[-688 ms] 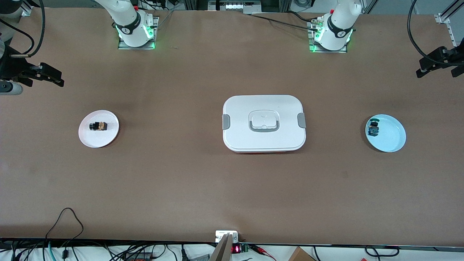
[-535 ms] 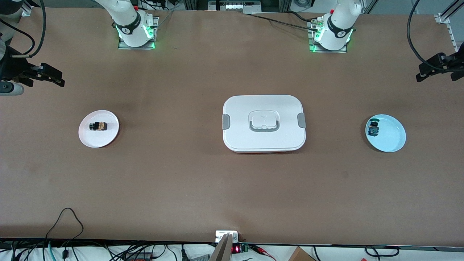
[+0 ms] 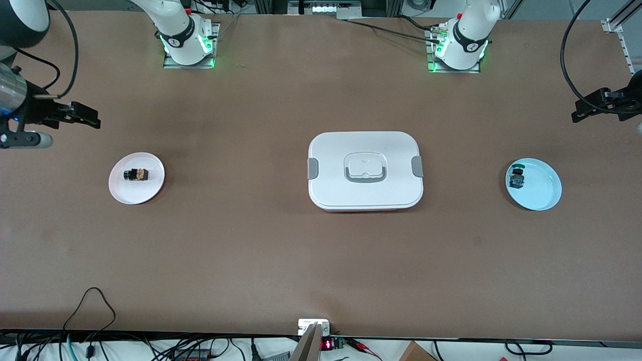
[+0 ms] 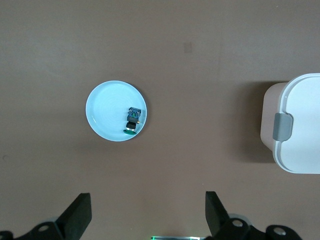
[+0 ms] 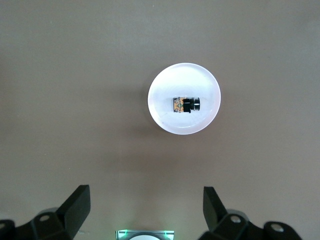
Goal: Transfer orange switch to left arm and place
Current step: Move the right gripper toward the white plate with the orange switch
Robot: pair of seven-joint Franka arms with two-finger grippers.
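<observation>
The right gripper hangs spread wide and empty above bare brown table, toward the right arm's end. Near it sits a small round white plate holding the tiny black-and-orange push-button switch, seemingly on its side. The left gripper hangs equally parted near a pale blue round plate carrying a blue-and-teal switch. The large white lidded plastic box lies between both grippers.

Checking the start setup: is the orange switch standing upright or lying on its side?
Lying on its side: the orange switch rests on the white plate, black cap pointing sideways.
</observation>
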